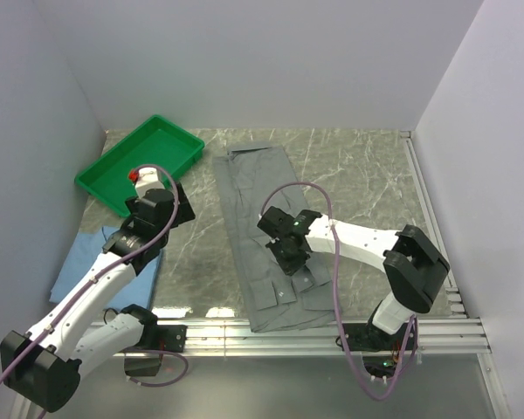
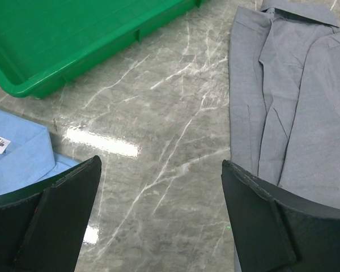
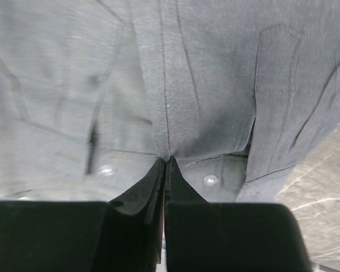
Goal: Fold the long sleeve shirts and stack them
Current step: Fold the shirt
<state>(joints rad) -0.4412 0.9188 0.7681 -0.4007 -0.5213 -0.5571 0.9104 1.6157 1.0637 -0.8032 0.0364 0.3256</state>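
Right pincer (image 1: 288, 251) clamped shut on the plain grey collared cloth shirt (image 1: 260, 223), its tips biting a small pucker of fabric on a folded-in sleeve by the cuff, in the near half of the garment. The grey shirt lies lengthways down the middle of the grey marble-patterned surface (image 1: 367, 179), collar at the far end, sides turned in to make a long strip. Left pincer (image 2: 161, 164) hangs wide open and holds nothing, above bare surface to the left of the grey shirt. The light blue cloth shirt (image 1: 79, 262) lies at the near left, partly under the left arm, just near of the green plastic tray (image 1: 153, 153).

Both shirts look thin, light and limp. Such cloth is likely to sag from a single pinch and let its folded layers slide apart. A nip at the sleeve probably catches only the top layer. A surer hold for folding would seem to be at the near hem or its corners, through all layers, one pincer to each side. Collar and buttons are the only stiffer parts. Nothing here is fragile.
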